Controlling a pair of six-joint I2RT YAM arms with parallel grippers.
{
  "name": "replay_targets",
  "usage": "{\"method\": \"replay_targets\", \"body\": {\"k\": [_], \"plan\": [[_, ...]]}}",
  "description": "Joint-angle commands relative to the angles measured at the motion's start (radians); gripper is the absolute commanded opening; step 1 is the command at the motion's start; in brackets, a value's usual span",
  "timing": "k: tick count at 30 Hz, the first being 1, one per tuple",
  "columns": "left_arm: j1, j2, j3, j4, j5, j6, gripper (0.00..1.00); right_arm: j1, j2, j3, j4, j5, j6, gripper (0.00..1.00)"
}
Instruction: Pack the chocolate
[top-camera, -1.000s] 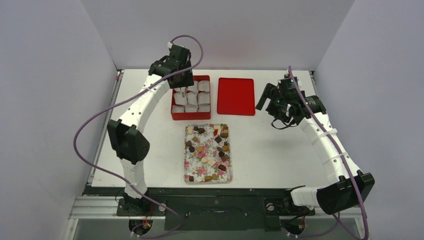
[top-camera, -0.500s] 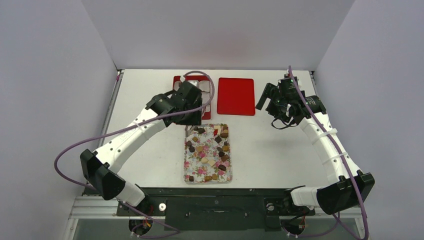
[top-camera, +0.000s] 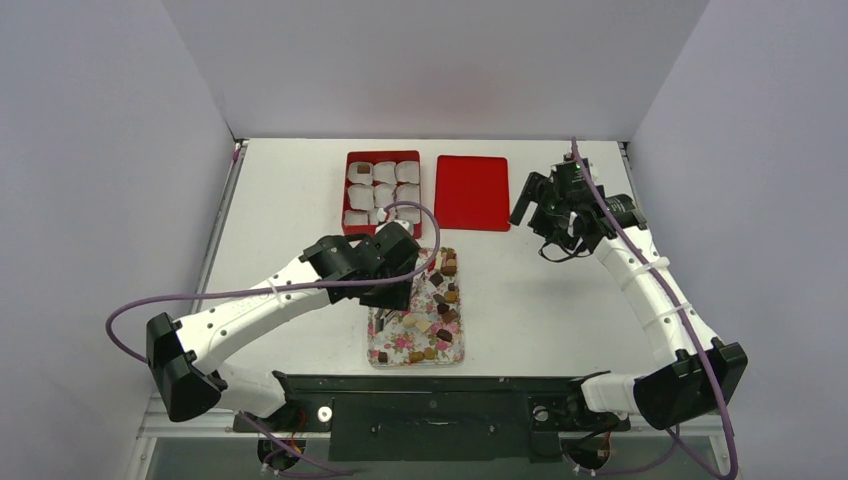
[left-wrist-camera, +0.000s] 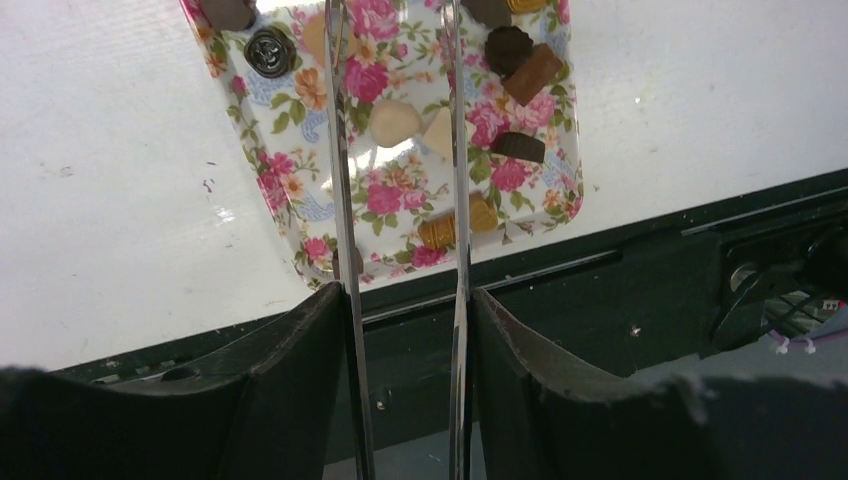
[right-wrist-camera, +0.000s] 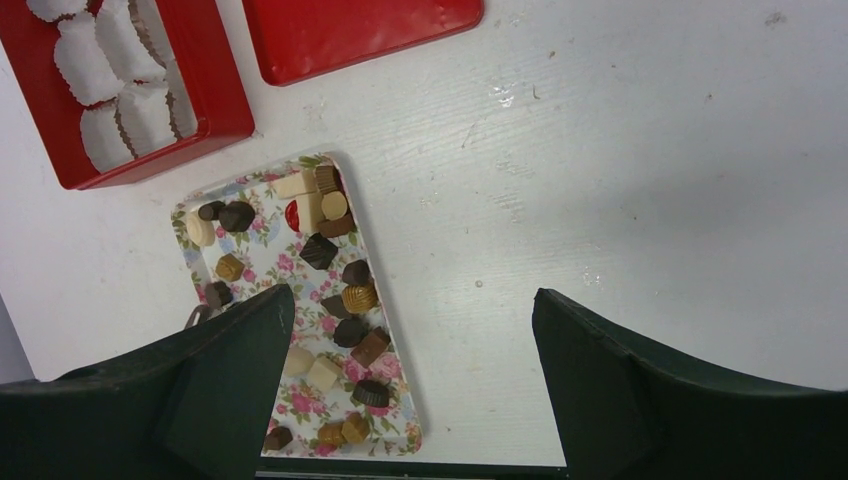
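Observation:
The chocolate (top-camera: 432, 300) is several small dark brown, tan and cream pieces lying on a floral tray (top-camera: 386, 347) near the table's front edge. My left gripper (top-camera: 393, 293) hovers over the tray's left half. In the left wrist view its two thin metal blades (left-wrist-camera: 341, 150) stand apart, open, with a cream piece (left-wrist-camera: 393, 122) on the tray (left-wrist-camera: 281, 190) below the gap and nothing gripped. My right gripper (top-camera: 545, 220) hangs at the back right, wide open and empty (right-wrist-camera: 412, 295), looking down on the chocolate (right-wrist-camera: 358, 297).
A red box (top-camera: 346, 196) lined with white paper cups (top-camera: 383, 172) stands behind the tray. A flat red lid (top-camera: 472, 192) lies to its right. The black front rail (left-wrist-camera: 640, 270) runs just past the tray's near end.
My left arm has swung back from above the red box toward the front and now sits over the floral tray. The right arm has barely moved.

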Motion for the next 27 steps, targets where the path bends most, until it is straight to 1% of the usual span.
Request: {"method": "replay_targets", "body": {"k": [1, 4, 9, 27], "plan": [[-0.045, -0.047, -0.005, -0.015, 0.046, -0.034, 0.44, 0.014, -0.039, -0.009, 0.028, 0.025, 0.008, 0.84], [-0.083, -0.042, -0.007, -0.024, 0.059, -0.025, 0.44, 0.017, -0.046, -0.017, 0.029, 0.038, 0.012, 0.84], [-0.115, -0.018, -0.011, -0.018, 0.082, -0.010, 0.43, 0.024, -0.056, -0.029, 0.031, 0.059, 0.021, 0.84], [-0.159, 0.033, -0.062, -0.003, 0.093, 0.013, 0.43, 0.030, -0.081, -0.061, 0.032, 0.066, 0.035, 0.84]]}}
